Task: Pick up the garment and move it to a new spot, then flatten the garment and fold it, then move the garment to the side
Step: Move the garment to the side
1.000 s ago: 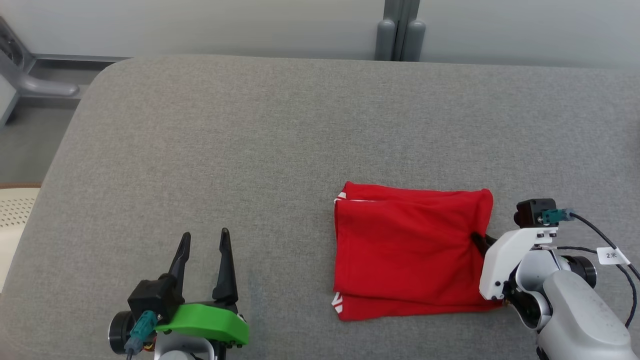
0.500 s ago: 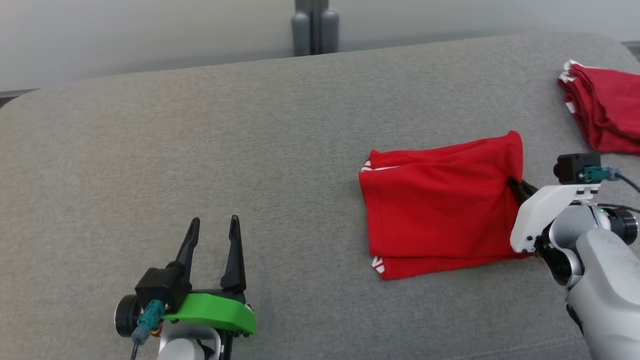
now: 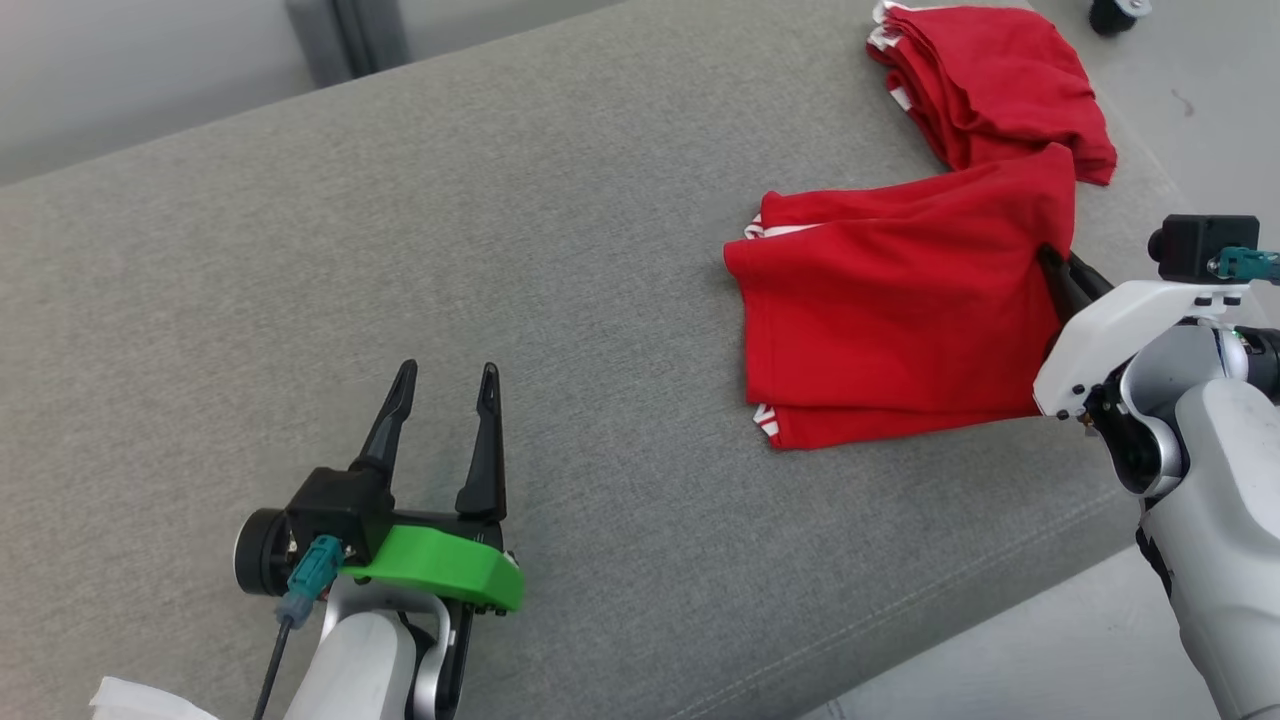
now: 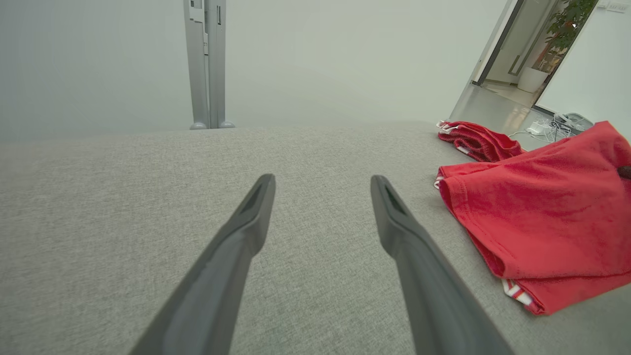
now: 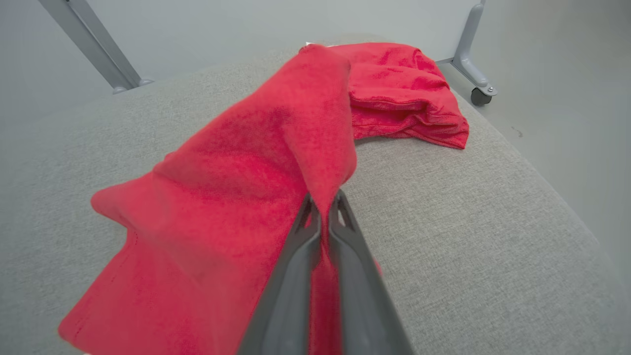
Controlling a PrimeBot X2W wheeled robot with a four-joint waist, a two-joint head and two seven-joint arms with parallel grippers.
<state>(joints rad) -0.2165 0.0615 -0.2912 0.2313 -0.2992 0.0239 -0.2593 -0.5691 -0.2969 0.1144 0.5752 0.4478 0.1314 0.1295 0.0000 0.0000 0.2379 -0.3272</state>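
Observation:
The folded red garment [image 3: 890, 320] lies on the grey padded table [image 3: 500, 250], with white-striped hems at its left side. My right gripper [image 3: 1052, 262] is shut on its right edge, which is lifted off the surface. In the right wrist view the cloth [image 5: 236, 197] is pinched between the closed fingers [image 5: 315, 231] and drapes away to the left. My left gripper [image 3: 445, 385] stands open over bare table at the lower left, well apart from the garment [image 4: 542, 212].
Another stack of folded red garments [image 3: 990, 85] lies at the table's far right corner, just beyond the held piece. The table's right edge [image 3: 1000, 560] drops to grey floor. A caster wheel [image 5: 477, 96] stands on the floor past that corner.
The head camera has swung right, bringing the second red stack into view. My right gripper has closed on the garment's right edge and raised it, carrying it toward that stack. Left gripper still open.

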